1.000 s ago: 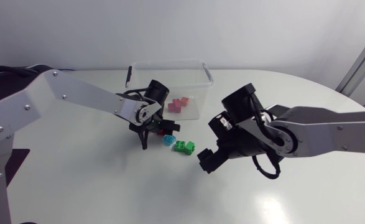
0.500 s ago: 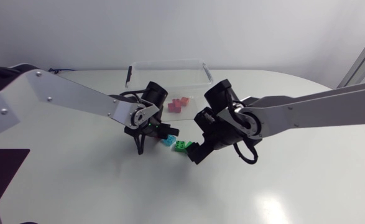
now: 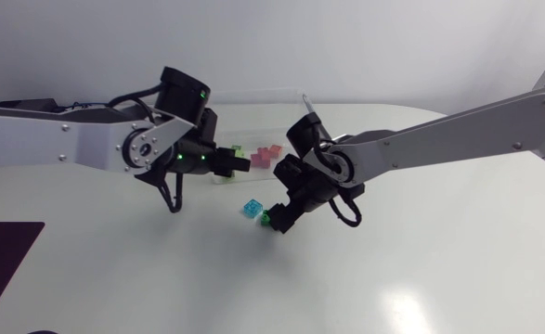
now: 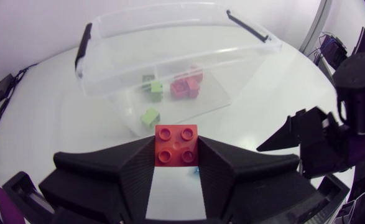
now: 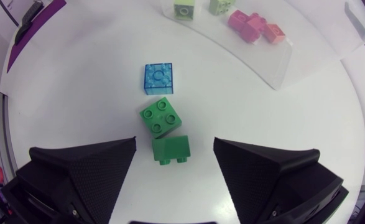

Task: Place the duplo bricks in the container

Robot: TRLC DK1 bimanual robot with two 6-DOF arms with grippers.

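Over the last second the left gripper (image 4: 176,159) had lifted off the table and the right gripper (image 5: 175,143) had swung in over the loose bricks. The left one was clamped on a red brick (image 4: 176,144), with the container (image 4: 157,14) ahead at twelve o'clock. The right stood wide above two green bricks (image 5: 160,116), and a blue brick (image 3: 251,209) lay at their ten o'clock.

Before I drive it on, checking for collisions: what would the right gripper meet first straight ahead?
Probably the nearer green brick lying between the open fingers of the right gripper, with the table under it; depth is unclear.
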